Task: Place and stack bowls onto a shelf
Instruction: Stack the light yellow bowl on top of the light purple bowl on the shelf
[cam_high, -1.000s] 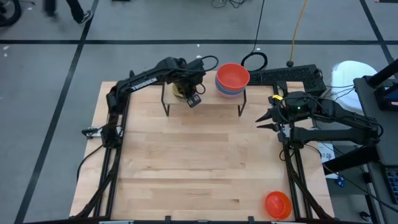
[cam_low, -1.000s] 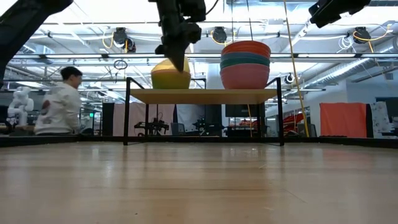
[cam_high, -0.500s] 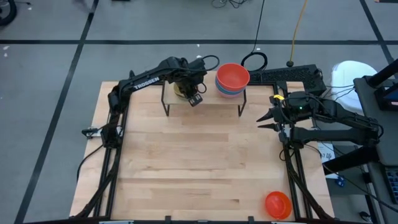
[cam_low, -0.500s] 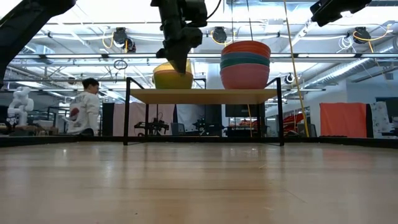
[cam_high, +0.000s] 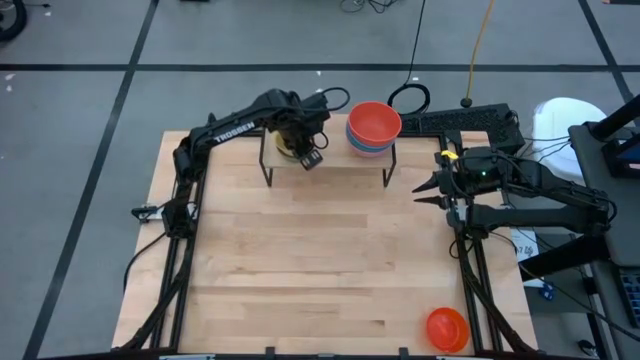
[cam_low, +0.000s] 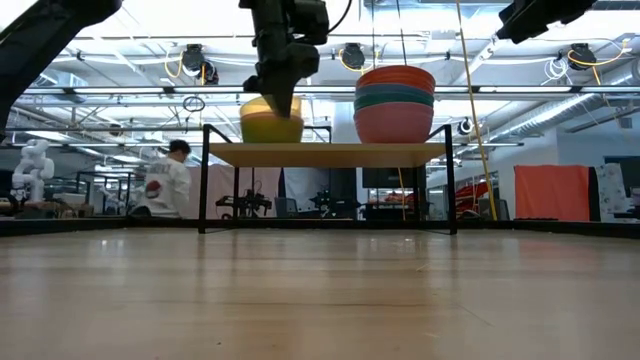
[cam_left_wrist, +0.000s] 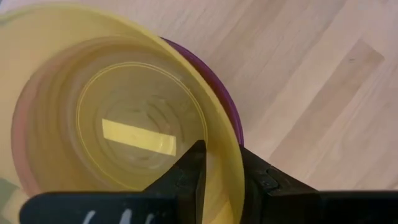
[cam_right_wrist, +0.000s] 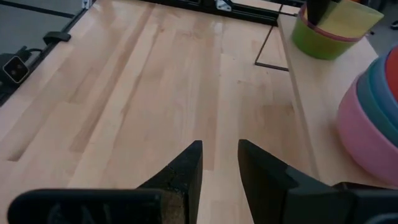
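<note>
In the high view we see the shelf (cam_high: 330, 160) at the upper centre of the counter (cam_high: 320, 260), with the left arm reaching across its left end. The left tool (cam_high: 300, 150) sits over the yellow bowl (cam_high: 288, 148), and the left wrist view shows its two fingers (cam_left_wrist: 189, 177) parted around the rim of that yellow bowl (cam_left_wrist: 118, 118), one finger inside and one outside, so we read the tool as part open, having let go of the rim. The yellow bowl is tilted and nested in a purple bowl (cam_left_wrist: 231, 118), whose edge peeks out beside it. From the right wrist view, those two sit in a green bowl (cam_right_wrist: 317, 42) resting on the shelf (cam_right_wrist: 323, 99).

In the low view the yellow bowl (cam_low: 270, 122) shows on the left part of the shelf (cam_low: 325, 153) under the left tool (cam_low: 278, 95). To its right stands a second stack: a red bowl (cam_low: 395, 74) on top, a teal bowl (cam_low: 394, 97) beneath it, and a pink bowl (cam_low: 394, 122) at the bottom. The high view shows a blue rim between the layers.

The right tool (cam_high: 424, 192) hovers off the shelf's right end at the right of the frame, its fingers (cam_right_wrist: 186, 168) parted and holding nothing. An orange bowl (cam_high: 447, 328) lies alone at the lower right of the counter. A person (cam_low: 165, 185) is in the room behind.
</note>
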